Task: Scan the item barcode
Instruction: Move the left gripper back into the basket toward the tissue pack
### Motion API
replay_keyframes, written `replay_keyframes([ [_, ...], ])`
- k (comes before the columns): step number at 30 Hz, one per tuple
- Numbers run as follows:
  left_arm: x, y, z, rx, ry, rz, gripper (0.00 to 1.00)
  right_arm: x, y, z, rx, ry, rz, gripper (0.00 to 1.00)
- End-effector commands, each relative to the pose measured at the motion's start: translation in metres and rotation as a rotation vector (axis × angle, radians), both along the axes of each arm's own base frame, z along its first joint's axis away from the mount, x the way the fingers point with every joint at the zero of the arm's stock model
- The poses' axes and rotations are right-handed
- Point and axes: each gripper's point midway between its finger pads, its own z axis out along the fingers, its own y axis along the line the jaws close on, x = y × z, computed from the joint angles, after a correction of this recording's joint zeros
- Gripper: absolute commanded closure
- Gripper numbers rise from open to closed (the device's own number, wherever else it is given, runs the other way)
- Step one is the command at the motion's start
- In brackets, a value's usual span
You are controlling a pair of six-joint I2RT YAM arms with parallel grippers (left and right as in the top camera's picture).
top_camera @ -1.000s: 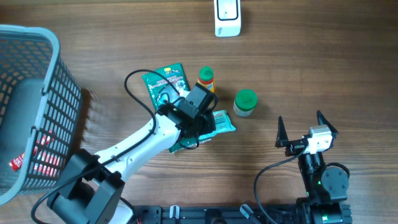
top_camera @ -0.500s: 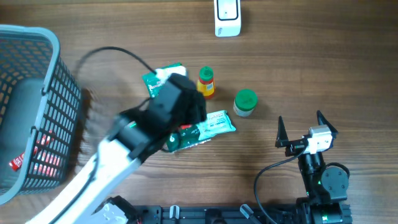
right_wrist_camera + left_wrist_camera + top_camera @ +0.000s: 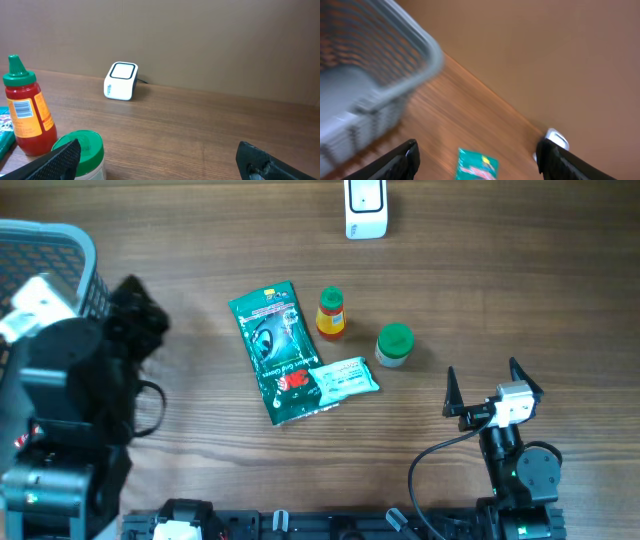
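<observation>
Several items lie mid-table: a large green packet point(image 3: 278, 350), a small teal packet point(image 3: 343, 378) overlapping its lower corner, a red sauce bottle point(image 3: 331, 313) and a green-lidded jar point(image 3: 394, 345). The white barcode scanner point(image 3: 366, 208) stands at the far edge. My left gripper point(image 3: 477, 147) is open and holds nothing. It is raised at the left by the basket, and its blurred view looks across at the green packet point(image 3: 475, 167) and the scanner point(image 3: 555, 140). My right gripper point(image 3: 482, 375) is open and empty at the near right, facing the jar point(image 3: 82, 150), the bottle point(image 3: 25, 112) and the scanner point(image 3: 121, 81).
A grey mesh basket point(image 3: 70, 235) fills the left edge, partly covered by my left arm point(image 3: 60, 430). In the left wrist view its rim point(image 3: 385, 55) is close by. A wall rises behind the table's far edge.
My left arm has pulled away from the packets to the left beside the basket, and its jaws have opened. Both packets stay on the table. The right arm has not moved.
</observation>
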Motion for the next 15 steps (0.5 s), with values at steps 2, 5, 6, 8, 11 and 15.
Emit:
replay_keyframes([
  [2,-0.010,0.054,0.026,0.043,-0.036,0.195,0.21,-0.001,0.003,0.001,-0.008,-0.006,0.016,0.00],
  [5,-0.015,0.088,0.032,0.044,-0.035,0.319,0.18,-0.001,0.003,0.001,-0.008,-0.006,0.016,0.00],
  [6,-0.015,0.100,0.030,0.039,-0.025,0.362,0.18,-0.001,0.003,0.001,-0.008,-0.006,0.016,0.00],
  [8,-0.016,0.119,0.020,0.005,0.000,0.426,0.16,-0.001,0.003,0.001,-0.008,-0.006,0.016,0.00],
  [11,-0.022,0.159,-0.016,-0.123,0.080,0.588,0.05,-0.001,0.003,0.001,-0.008,-0.006,0.016,0.00],
  [15,-0.023,0.195,-0.064,-0.256,0.212,0.642,0.00,-0.001,0.003,0.001,-0.008,-0.006,0.016,0.00],
])
